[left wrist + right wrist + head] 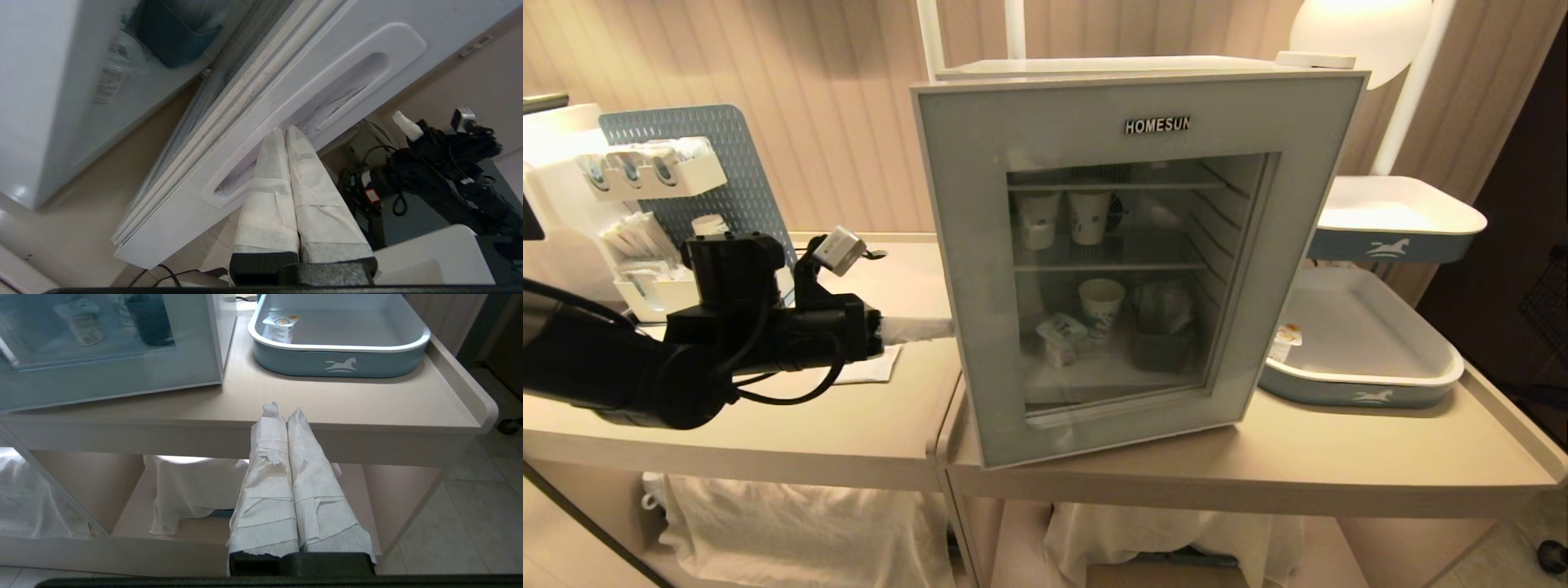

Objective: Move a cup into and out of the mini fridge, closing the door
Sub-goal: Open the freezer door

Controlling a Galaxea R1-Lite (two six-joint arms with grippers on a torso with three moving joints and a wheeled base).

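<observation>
The mini fridge (1094, 67) stands on the table with its door (972, 245) slightly ajar on the left side. Through the glass, the cup (1058, 339) sits on the fridge floor; the right wrist view also shows the cup (83, 324). My left gripper (943, 327) reaches in level from the left, shut and empty. In the left wrist view the left gripper (286, 130) has its paper-wrapped tips at the recessed handle (327, 106) on the door's edge. My right gripper (282, 410) hangs shut and empty below the table's front edge.
Paper cups (1089, 216) stand on the fridge shelves. Right of the fridge, a blue-and-white tray (1421, 384) holds a low tub (1284, 339); another tray (1405, 220) sits above it. A pegboard organiser (686, 139) and a white machine (547, 163) stand at the left.
</observation>
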